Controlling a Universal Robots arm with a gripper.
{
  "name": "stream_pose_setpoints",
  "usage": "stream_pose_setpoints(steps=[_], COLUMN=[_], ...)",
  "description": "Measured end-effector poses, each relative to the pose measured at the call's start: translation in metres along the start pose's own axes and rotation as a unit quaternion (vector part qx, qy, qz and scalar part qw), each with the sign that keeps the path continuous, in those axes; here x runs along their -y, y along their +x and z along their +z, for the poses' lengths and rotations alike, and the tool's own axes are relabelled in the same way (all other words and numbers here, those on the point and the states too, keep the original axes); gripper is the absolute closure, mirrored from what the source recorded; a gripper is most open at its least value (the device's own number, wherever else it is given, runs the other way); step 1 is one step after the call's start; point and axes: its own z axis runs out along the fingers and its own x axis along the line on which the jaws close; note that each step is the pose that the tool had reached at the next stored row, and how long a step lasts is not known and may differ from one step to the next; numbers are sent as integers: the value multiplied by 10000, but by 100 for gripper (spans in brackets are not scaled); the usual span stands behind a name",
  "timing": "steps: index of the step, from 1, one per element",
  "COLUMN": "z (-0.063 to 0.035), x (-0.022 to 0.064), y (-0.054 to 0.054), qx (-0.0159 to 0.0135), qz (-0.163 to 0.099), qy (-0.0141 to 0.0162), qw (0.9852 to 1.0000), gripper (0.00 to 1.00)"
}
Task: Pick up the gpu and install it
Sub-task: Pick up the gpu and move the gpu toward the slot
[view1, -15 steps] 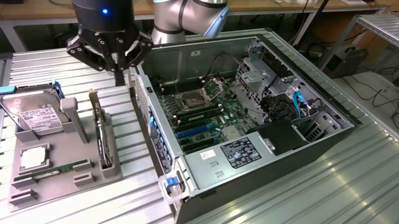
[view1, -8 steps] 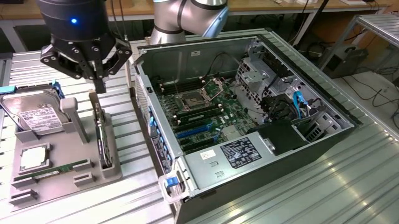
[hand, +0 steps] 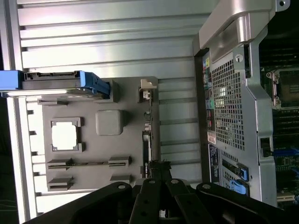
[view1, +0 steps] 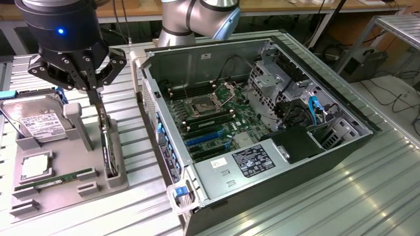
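In the exterior view, the gripper [view1: 98, 101] hangs in the upper left of the frame over a grey holder tray [view1: 72, 189] on the ribbed metal table [view1: 367, 196]. Its fingers [view1: 96, 96] are pressed together, pinching the top edge of the gpu [view1: 107, 142]. The gpu stands on edge in the tray's slot at lower left, on the side nearest the open computer case [view1: 196, 64]. Further left on the tray, a hard drive [view1: 36, 123] leans in its cradle. Below it a processor [view1: 36, 167] lies flat and a RAM stick [view1: 56, 179] stands on edge. The case fills the middle of the frame, its motherboard [view1: 217, 118] exposed.

In the wrist view, the gripper [hand: 156, 167] looks straight down on the gpu [hand: 145, 144], which is seen as a thin dark line in its slot. The fingertips are closed over one end of that line. The tray [hand: 126, 93] carries the hard drive [hand: 60, 81], processor [hand: 64, 136] and RAM stick [hand: 88, 163]. The perforated back of the case [hand: 229, 102] stands just beside the tray.
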Motion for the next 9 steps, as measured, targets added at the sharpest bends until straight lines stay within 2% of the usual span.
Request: stream_pose_setpoints(steps=[9], z=[0], x=[0], y=[0], qx=[0], qz=[0], qy=[0], qw=[10000], gripper=[89])
